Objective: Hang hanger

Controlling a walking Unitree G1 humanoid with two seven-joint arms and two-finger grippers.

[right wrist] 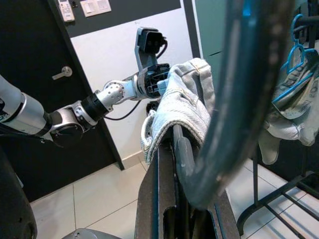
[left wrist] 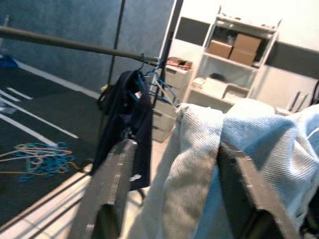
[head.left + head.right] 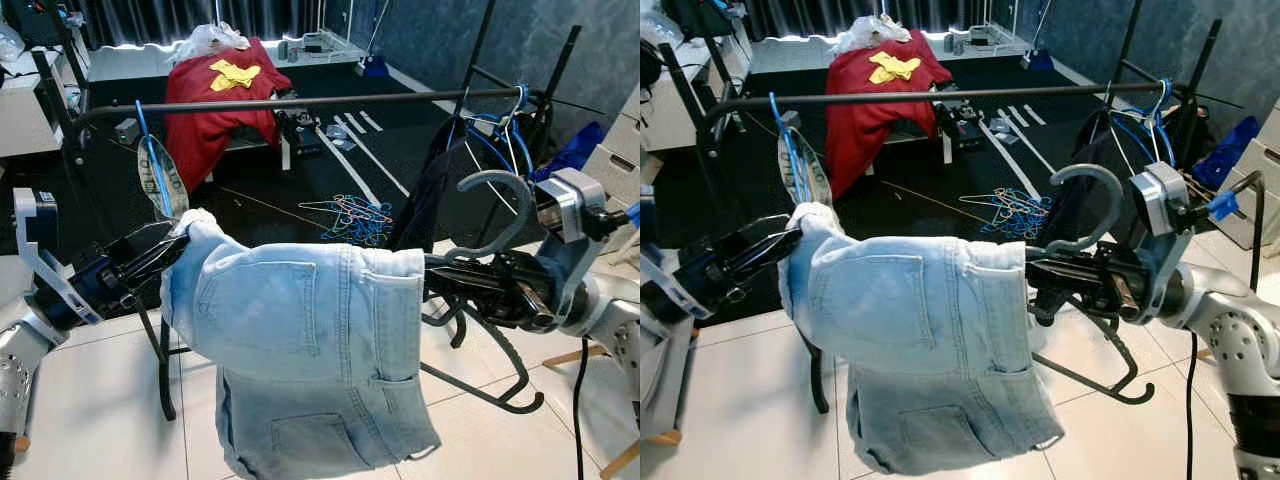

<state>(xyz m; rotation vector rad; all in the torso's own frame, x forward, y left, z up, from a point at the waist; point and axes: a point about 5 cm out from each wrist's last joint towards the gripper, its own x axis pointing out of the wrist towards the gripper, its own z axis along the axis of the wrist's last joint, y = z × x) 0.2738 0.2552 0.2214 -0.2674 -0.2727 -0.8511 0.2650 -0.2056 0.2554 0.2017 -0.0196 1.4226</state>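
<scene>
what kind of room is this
Probably a home room used for laundry or as a test space: a clothes rail with hung garments, a pile of hangers on the dark floor, shelves with boxes.

1. A grey hanger (image 3: 497,215) is being held level by the right gripper alone, below and in front of the black rail (image 3: 300,102), apart from it.
2. Its curved hook is standing upright at the right end, open side facing down and left.
3. Light-blue jeans (image 3: 300,340) are lying folded over its bar, hiding most of it, the legs drooping toward the floor tiles.
</scene>
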